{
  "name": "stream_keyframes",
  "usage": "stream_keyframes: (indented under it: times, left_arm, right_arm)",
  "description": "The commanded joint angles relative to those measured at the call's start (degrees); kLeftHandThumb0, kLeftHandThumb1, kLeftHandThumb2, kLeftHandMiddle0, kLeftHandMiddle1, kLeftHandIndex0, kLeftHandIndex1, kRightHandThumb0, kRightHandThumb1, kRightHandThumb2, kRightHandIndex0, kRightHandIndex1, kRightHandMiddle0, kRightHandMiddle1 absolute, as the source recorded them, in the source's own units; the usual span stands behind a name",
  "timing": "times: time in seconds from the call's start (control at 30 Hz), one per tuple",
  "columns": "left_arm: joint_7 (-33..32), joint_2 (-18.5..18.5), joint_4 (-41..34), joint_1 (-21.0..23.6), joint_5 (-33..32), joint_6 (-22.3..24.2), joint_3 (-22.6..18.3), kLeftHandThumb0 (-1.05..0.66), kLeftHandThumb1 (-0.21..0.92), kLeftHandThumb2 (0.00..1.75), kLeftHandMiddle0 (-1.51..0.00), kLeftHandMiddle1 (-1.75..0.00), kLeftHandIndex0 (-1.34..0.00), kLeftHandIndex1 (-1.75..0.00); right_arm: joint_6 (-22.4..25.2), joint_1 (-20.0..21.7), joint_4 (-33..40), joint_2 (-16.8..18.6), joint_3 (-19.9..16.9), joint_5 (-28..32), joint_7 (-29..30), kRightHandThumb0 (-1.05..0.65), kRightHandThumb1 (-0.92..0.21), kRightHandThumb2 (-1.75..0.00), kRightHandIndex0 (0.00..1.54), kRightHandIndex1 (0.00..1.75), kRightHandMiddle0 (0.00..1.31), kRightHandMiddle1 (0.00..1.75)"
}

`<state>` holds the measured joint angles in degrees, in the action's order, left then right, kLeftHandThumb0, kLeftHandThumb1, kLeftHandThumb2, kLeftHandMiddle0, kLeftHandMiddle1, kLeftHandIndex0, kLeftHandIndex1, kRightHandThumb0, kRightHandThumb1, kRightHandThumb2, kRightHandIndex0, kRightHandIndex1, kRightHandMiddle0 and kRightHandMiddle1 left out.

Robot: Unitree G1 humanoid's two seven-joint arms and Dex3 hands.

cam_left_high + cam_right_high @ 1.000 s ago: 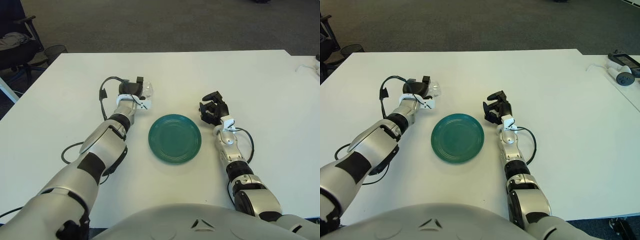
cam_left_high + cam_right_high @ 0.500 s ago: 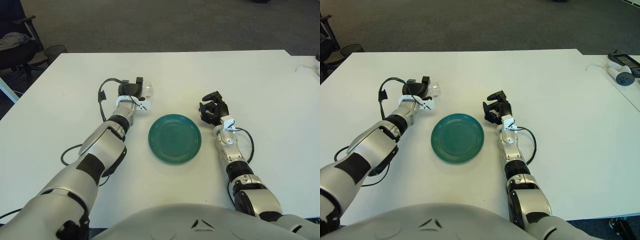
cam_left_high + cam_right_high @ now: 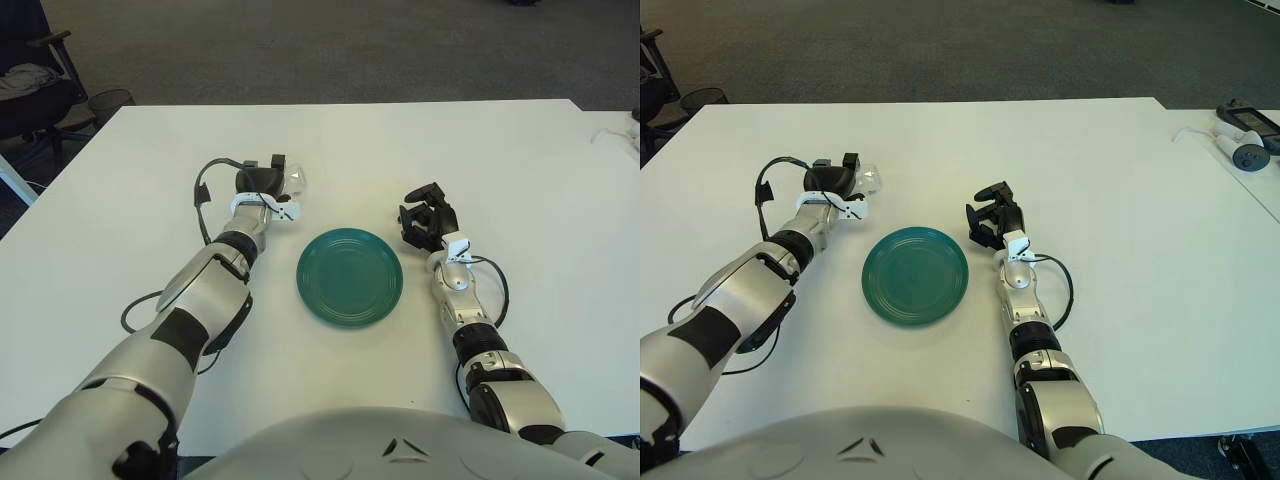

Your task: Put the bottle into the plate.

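Grasp step. Left hand up-left of the green plate, fingers curled around a clear bottle on the table. Right hand right of plate, curled, empty. Next: lift, carry to plate.

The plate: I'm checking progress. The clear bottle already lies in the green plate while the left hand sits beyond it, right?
No. The green plate holds nothing; the left eye view shows the clear bottle at the left hand, on the table beyond the plate.
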<state>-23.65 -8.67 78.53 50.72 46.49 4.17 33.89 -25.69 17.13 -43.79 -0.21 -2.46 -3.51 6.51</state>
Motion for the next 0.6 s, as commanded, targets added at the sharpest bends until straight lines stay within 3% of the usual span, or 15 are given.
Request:
stream_keyframes:
  times: [0.0, 0.1, 0.17, 0.27, 0.4, 0.57]
  left_arm:
    - [5.53, 0.19, 2.37, -4.8, 1.17, -0.9, 1.56, -0.43, 0.51, 0.93, -0.56, -1.72, -0.59, -1.55]
    - [8.6, 0.1, 2.5, -4.53, 1.95, -1.22, 2.63, -0.43, 0.52, 0.93, -0.51, -1.58, -0.58, -1.57]
    - [11.78, -0.01, 2.63, -4.15, 2.64, -1.42, 3.72, -0.42, 0.53, 0.89, -0.46, -1.26, -0.58, -1.55]
    - [15.7, -0.19, 2.76, -3.6, 3.48, -1.67, 5.18, -0.42, 0.57, 0.83, -0.42, -0.97, -0.57, -1.53]
    - [18.54, -0.83, 2.93, -3.13, 4.64, -1.97, 6.75, -0.41, 0.61, 0.78, -0.41, -0.73, -0.54, -1.54]
    - [19.65, -0.84, 2.87, -2.97, 5.36, -1.98, 8.07, -0.4, 0.64, 0.77, -0.4, -0.58, -0.49, -1.58]
  right_arm:
    - [8.85, -7.1, -6.18, 0.46, -0.14, 0.71, -1.05, -0.01, -0.61, -0.86, 0.52, 1.49, 0.29, 1.69]
    - [8.66, -7.17, -5.95, 0.45, -0.25, 0.89, -1.3, -0.01, -0.61, -0.86, 0.52, 1.49, 0.29, 1.69]
    - [8.69, -7.31, -5.45, 0.43, -0.26, 0.87, -1.33, -0.01, -0.61, -0.86, 0.51, 1.5, 0.29, 1.69]
    - [8.82, -7.55, -4.9, 0.41, -0.14, 0.63, -1.17, -0.01, -0.61, -0.86, 0.51, 1.5, 0.29, 1.68]
    - [9.26, -7.99, -3.79, 0.41, 0.27, 0.23, -1.05, -0.01, -0.61, -0.86, 0.51, 1.51, 0.29, 1.67]
    - [9.48, -8.2, -3.27, 0.5, 0.26, 0.38, -0.99, -0.01, -0.61, -0.87, 0.51, 1.51, 0.29, 1.68]
